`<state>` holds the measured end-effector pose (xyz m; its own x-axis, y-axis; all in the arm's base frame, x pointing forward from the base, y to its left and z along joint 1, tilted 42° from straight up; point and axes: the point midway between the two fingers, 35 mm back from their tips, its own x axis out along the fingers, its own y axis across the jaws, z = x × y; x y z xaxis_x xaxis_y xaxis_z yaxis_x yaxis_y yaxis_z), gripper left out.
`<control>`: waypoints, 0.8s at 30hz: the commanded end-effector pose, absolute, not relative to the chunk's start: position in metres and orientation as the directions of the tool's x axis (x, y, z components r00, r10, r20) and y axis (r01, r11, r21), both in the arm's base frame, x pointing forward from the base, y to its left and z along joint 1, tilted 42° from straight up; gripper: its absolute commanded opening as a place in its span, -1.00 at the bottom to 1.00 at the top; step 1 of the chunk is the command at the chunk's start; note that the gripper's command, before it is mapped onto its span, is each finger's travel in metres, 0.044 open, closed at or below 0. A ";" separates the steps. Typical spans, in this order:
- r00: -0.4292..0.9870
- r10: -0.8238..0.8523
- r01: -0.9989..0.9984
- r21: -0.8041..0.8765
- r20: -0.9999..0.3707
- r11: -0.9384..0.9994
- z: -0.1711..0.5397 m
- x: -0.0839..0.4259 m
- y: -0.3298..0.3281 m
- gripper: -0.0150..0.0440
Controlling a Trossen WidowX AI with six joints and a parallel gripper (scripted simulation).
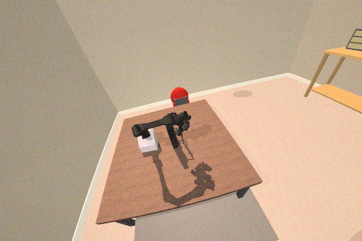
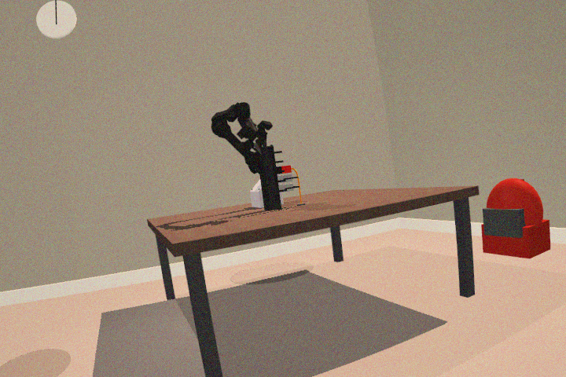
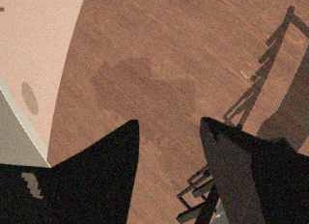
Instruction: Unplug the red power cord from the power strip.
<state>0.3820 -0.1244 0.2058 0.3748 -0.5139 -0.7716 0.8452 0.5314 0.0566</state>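
Observation:
The power strip [image 1: 171,136] [image 2: 271,186] is a tall black block standing upright on the table, with thin black bars along one side. A red plug [image 2: 285,169] sits at that side about halfway up, in the exterior view. An orange cord [image 2: 299,188] curves from it down to the table. My gripper [image 3: 169,126] is partly open, with nothing between its fingertips. It hangs high by the strip's upper end, apart from the plug. Some of the bars show low in the wrist view, partly behind the right finger. The plug is hidden in the top view and the wrist view.
The arm's white base box [image 1: 148,143] [image 2: 256,196] stands beside the strip on the brown table [image 1: 130,193] [image 2: 408,197]. Shadows of the arm and strip fall across the table. A red round object [image 1: 179,94] [image 2: 514,199] stands beyond the table's edge.

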 end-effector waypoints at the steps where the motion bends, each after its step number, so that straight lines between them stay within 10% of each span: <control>1: 0.431 -0.451 0.708 -0.016 -0.782 0.706 0.193 0.403 -0.071 0.05; 16: 0.201 -0.449 -0.313 -0.492 -0.871 0.813 0.082 0.368 0.030 0.05; 24: -0.132 -0.625 -0.930 -0.122 -0.769 0.346 0.019 0.293 0.018 0.05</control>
<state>0.3445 0.0239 0.0591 0.0787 -0.5022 -0.8612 -0.5653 0.6891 -0.4535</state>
